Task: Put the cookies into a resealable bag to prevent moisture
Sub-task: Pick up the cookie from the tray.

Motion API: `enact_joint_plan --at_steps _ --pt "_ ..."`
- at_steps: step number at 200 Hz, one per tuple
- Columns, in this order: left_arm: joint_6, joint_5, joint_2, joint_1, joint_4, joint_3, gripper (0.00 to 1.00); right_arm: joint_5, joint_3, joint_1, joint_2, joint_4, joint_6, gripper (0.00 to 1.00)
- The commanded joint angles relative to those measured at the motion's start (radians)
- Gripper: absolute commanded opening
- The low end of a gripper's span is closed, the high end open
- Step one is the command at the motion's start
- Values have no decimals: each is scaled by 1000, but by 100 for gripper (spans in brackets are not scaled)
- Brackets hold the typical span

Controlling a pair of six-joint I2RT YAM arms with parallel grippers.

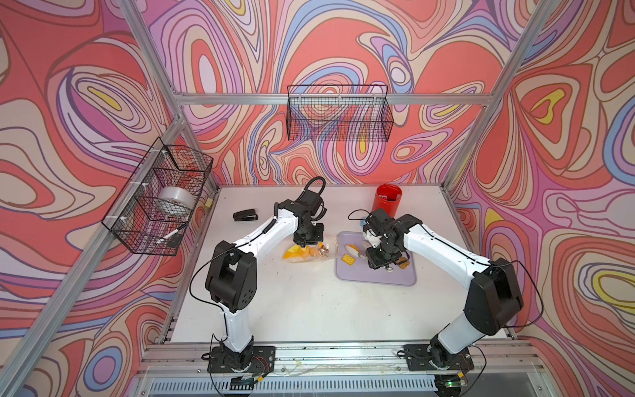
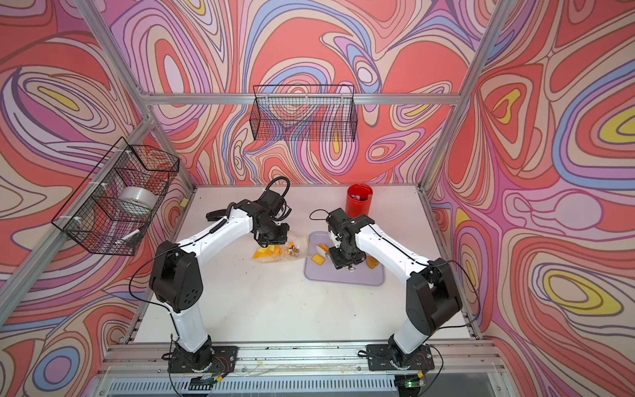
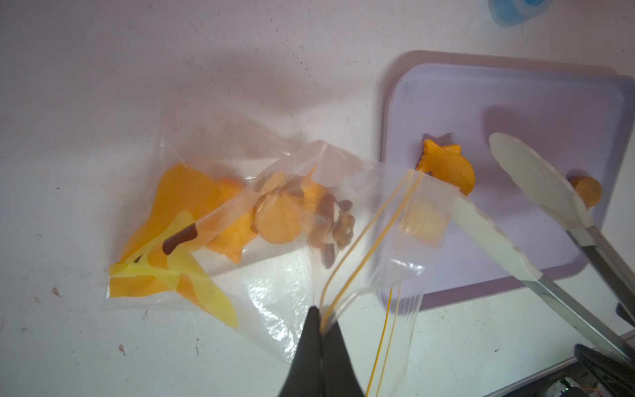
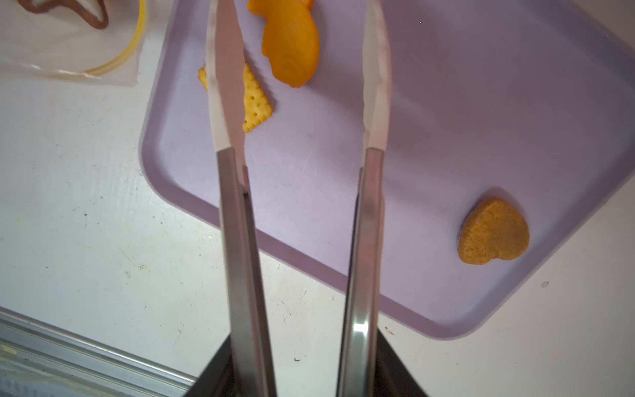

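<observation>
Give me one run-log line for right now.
left tool: shut on bag rim | right tool: holding open tongs over tray | on tray: fish cookie, square cracker, heart cookie

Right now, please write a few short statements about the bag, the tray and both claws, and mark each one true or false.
1. The left claw pinches the resealable bag near its zip. True.
2. The tongs in the right claw grip a cookie. False: their tips stand apart and grip nothing.
3. The lavender tray holds no cookies. False: a fish cookie, a square cracker and a heart cookie lie on it.
4. Several cookies lie inside the bag. True.
</observation>
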Motion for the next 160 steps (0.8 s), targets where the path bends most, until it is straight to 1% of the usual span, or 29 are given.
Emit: enact_joint_plan --at_steps 1,33,66,116,123,150,160 --pt "-10 -12 -30 5 -20 -9 0 64 29 8 22 -11 -4 47" --pt "-7 -9 -22 5 -20 -2 0 51 33 11 46 -33 -15 45" --pt "-6 5 -17 4 -15 3 0 67 43 11 50 -59 -25 36" --pt "-3 16 -18 5 -10 0 0 47 53 11 -87 -47 8 31" --pt "-1 16 -19 5 -8 -1 0 30 52 11 -111 -46 4 31" --pt "1 27 -16 5 0 -4 0 -112 72 11 -184 -77 -59 31" --pt "0 29 -14 5 3 -5 0 -145 79 12 -203 -83 -74 31"
